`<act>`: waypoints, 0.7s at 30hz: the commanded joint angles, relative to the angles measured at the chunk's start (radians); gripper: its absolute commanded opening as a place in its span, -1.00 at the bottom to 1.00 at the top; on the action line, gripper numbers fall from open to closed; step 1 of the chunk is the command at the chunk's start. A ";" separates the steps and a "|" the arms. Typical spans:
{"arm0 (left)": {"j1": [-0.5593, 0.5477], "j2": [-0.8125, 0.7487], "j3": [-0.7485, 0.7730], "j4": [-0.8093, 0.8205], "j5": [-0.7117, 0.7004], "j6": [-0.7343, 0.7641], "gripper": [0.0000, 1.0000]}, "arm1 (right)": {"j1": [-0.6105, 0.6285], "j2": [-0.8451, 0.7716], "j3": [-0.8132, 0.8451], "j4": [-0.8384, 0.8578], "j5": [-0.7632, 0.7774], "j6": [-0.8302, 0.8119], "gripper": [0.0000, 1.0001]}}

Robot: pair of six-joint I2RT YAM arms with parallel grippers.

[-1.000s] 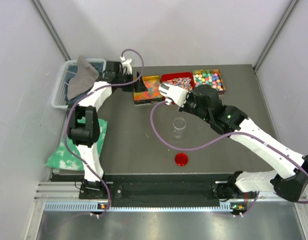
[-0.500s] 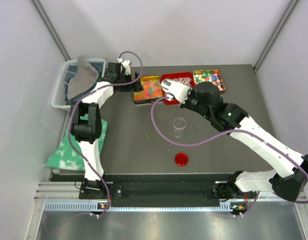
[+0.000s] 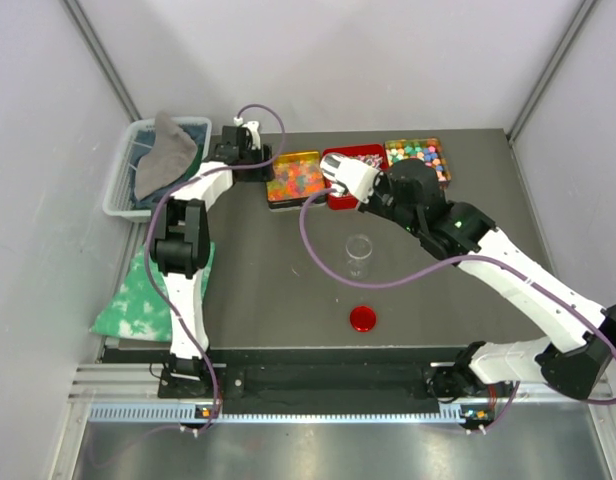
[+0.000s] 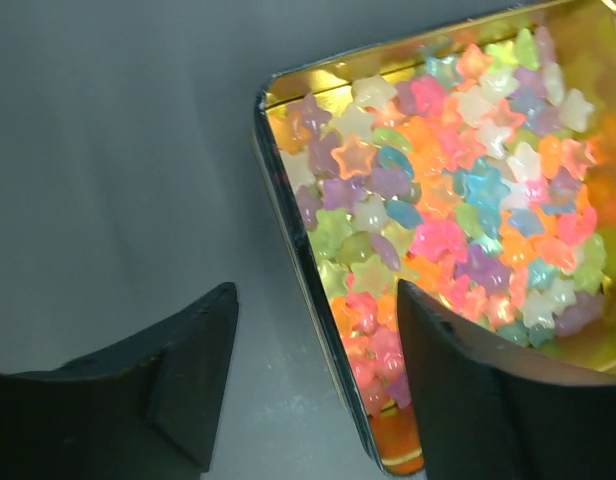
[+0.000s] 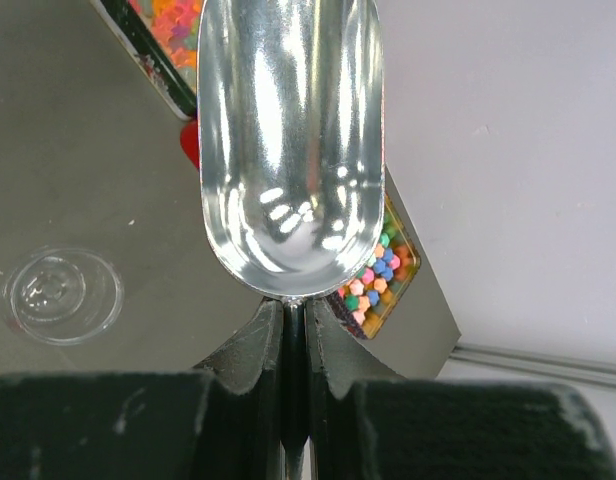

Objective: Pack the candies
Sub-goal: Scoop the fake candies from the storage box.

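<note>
Risks, near to far:
- The red lid [image 3: 364,319] lies loose toward the near edge, with the clear cup [image 3: 359,252] mid-table beyond it. The cup looks empty and light. The right arm's purple cable [image 3: 310,250] loops just beside it, so I judge a swing could drag it over.
- My right pincer [image 5: 293,320] is clamped tight on the thin handle of the metal scoop [image 5: 288,130]. The scoop is empty and sits over the left edge of the middle tray [image 3: 354,148]. A steep dig could shove that tray or flick pieces onto the table.
- My left pincer [image 4: 314,290] stands fairly wide at the left tray [image 4: 292,200] on the far edge. One finger is outside the wall, the other over the star candies [image 4: 438,200], and neither is touching. Squeezing there could tilt the tray or crush stars.

Counts:
- 1 lid, 1 cup, 1 scoop.
- 3 trays in a row along the far edge: stars on the left, small mixed pieces [image 3: 366,160] in the middle, and flower-shaped pieces [image 3: 418,160] in the right tray [image 3: 417,140]. There are too many candies to count, and none in the cup that I can see.
- Off the left edge: 1 basket [image 3: 118,190] with a grey cloth [image 3: 163,150], and 1 green cloth [image 3: 138,305].
</note>
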 commanded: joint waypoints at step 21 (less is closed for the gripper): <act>-0.088 0.207 0.283 -0.049 -0.302 0.082 -0.28 | 0.025 0.033 0.125 -0.091 -0.071 0.016 -1.00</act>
